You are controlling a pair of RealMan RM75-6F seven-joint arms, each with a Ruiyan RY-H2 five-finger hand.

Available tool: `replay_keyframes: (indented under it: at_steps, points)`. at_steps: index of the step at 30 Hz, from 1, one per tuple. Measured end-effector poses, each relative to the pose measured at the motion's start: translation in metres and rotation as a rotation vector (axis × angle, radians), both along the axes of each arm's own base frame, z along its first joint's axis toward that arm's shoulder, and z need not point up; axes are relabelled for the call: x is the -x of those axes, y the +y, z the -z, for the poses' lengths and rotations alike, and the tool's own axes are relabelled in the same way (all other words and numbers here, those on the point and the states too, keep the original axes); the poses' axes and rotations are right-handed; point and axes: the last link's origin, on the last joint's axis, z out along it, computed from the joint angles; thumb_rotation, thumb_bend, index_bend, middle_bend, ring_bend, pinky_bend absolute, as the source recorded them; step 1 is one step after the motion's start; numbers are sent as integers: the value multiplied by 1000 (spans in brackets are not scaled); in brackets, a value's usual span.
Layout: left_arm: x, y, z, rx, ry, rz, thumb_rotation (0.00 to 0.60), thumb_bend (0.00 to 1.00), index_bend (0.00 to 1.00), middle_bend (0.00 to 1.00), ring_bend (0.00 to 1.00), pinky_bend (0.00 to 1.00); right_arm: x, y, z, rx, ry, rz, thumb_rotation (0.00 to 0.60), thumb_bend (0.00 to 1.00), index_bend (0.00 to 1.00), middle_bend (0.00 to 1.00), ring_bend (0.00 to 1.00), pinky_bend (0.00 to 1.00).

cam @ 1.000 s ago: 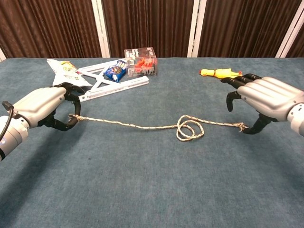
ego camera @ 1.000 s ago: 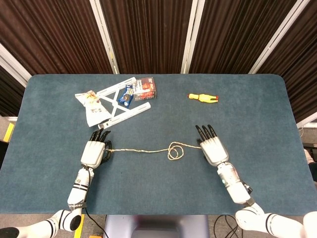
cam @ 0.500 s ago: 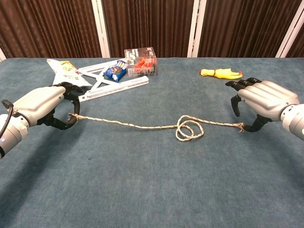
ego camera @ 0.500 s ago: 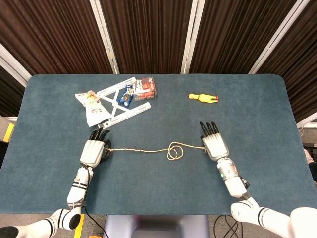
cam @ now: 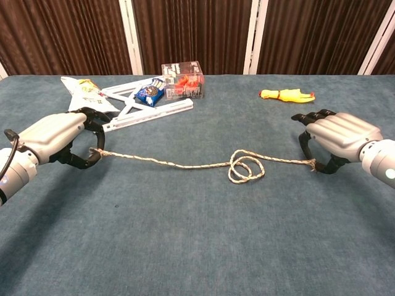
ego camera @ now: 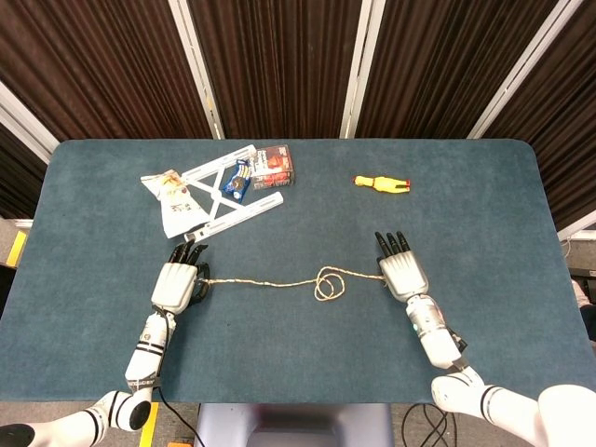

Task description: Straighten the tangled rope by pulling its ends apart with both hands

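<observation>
teal table (ego camera: pixel 466 307), both hands pinch rope (cam: pixel 185 164) ends, l hand (cam: pixel 58 139), r hand (cam: pixel 336 139)

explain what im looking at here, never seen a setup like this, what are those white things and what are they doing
Those white things are two robot arms, each ending in a robot hand with fingers like a person's. Both pictures show the same moment: one camera looks down from the robot's head, the other looks forward from its chest.

On the blue table lies a rope with a small loop in its middle. The left robot hand pinches one end. The right robot hand is at the other end with its fingers curled beside it; whether it grips yet is hard to tell.

Further back lie a yellow toy, a clear box, a small blue packet, white strips and a snack bag.
</observation>
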Motion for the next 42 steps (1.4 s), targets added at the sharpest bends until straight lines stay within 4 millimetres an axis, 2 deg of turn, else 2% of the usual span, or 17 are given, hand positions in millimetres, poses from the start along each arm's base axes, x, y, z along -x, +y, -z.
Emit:
replay_keyframes:
  at_steps: [8, 13, 17, 25, 35, 42]
  points:
    - [-1, 0, -1, 0, -3, -2, 600, 541, 682, 136, 0, 102, 1, 0, 2, -18, 22, 17, 600, 438, 678, 46, 0, 0]
    - [0, 1, -3, -3, -3, -3, 600, 542, 682, 136, 0, 102, 0, 0, 1, -12, 14, 17, 600, 450, 768, 97, 0, 0]
    - [1, 1, -4, -5, -3, -6, 600, 560, 682, 136, 0, 102, 0, -1, -1, 0, 12, 19, 600, 504, 821, 134, 0, 0]
    - [1, 1, -5, -7, 0, -1, 600, 582, 682, 135, 0, 102, 1, -1, -4, -9, 24, 23, 600, 640, 838, 142, 0, 0]
    - [3, 1, -10, -16, -1, -1, 600, 584, 681, 134, 0, 101, -3, -3, -10, 6, -2, 28, 600, 691, 837, 146, 0, 0]
    - [4, 2, -20, -41, -9, 6, 600, 587, 682, 133, 0, 102, -3, -8, -28, 47, -26, 32, 600, 693, 838, 148, 0, 0]
